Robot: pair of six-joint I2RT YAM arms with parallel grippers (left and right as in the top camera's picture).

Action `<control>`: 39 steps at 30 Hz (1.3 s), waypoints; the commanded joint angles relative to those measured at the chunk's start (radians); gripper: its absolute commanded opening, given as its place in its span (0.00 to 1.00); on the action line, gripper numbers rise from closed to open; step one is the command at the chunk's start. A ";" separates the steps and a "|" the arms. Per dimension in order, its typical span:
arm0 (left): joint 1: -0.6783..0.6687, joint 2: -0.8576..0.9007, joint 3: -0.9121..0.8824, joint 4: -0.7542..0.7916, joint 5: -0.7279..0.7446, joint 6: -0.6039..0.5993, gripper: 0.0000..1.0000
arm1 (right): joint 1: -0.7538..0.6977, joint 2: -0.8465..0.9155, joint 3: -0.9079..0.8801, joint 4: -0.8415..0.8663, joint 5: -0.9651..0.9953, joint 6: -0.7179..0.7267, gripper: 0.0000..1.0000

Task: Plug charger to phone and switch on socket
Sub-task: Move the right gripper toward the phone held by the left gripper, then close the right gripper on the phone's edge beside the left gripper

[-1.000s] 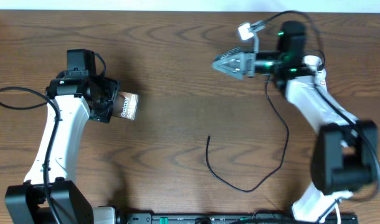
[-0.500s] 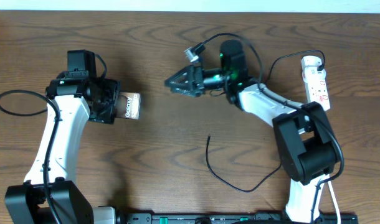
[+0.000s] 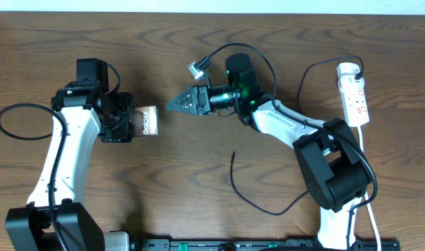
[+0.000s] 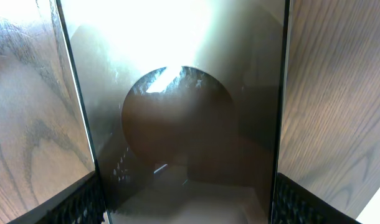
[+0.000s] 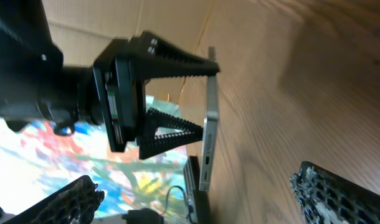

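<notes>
left hand (image 3: pixel 129 120) clamped on flat brown-black phone (image 3: pixel 148 119) | right hand (image 3: pixel 169 105) apart, empty, near phone | risk: it knocks phone askew

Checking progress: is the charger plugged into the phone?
Unplugged: the charger lies loose on the table, its tip apart from the phone.

Dark brown wooden table (image 3: pixel 198 63) filling the overhead view, wavy grain running left to right. Pale strip (image 3: pixel 212 5) along the far edge. Over on the right wrist view: tan cardboard-like panel (image 5: pixel 171 25) up top, thin seams crossing it. Below that, blurred patch (image 5: pixel 28 149) of blue, orange and green. Same wood grain close up in the left wrist view.
</notes>
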 commanded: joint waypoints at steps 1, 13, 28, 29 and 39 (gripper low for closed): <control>-0.014 -0.020 0.017 -0.003 0.014 -0.016 0.07 | 0.032 -0.007 0.015 0.002 -0.005 -0.101 0.99; -0.066 -0.020 0.017 -0.002 0.016 -0.049 0.07 | 0.082 -0.007 0.015 -0.002 -0.002 -0.137 0.99; -0.132 -0.020 0.017 0.028 0.019 -0.070 0.07 | 0.116 -0.007 0.015 -0.025 0.053 -0.162 0.99; -0.134 -0.020 0.017 0.028 0.023 -0.071 0.07 | 0.119 -0.007 0.015 -0.037 0.067 -0.162 0.97; -0.134 -0.020 0.018 0.034 0.023 -0.081 0.07 | 0.125 -0.007 0.015 -0.084 0.156 -0.071 0.85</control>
